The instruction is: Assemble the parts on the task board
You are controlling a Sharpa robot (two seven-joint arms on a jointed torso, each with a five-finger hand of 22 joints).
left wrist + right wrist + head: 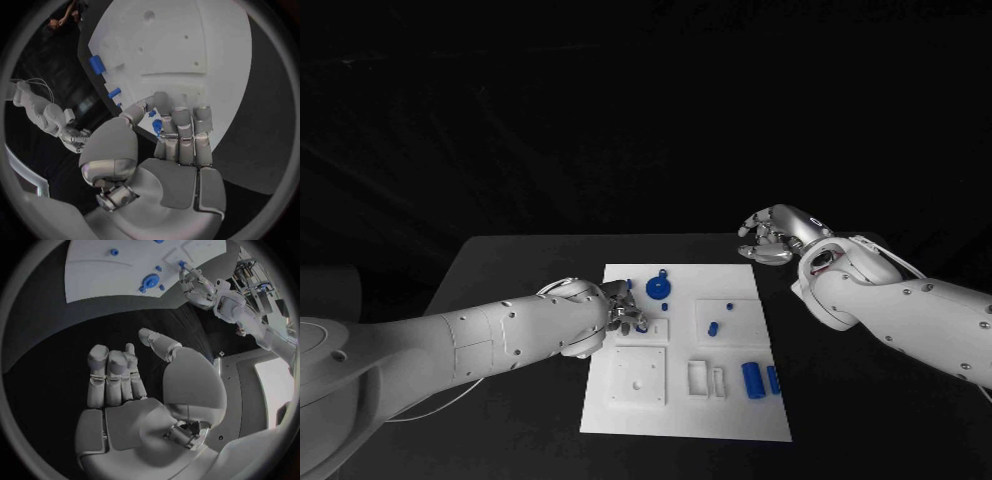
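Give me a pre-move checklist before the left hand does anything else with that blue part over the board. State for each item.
1. Left hand holds a small blue part between its fingertips: ok.
2. That hand is over the task board, near its left edge: ok.
3. Which hole or seat the held part is meant for: cannot tell.
4. Right hand is off the board, above the table beyond its far right corner: ok.
5. Right hand holds nothing, fingers curled in: ok.
6. Other pieces lie undisturbed on the board, such as the blue round part and two blue cylinders: ok.
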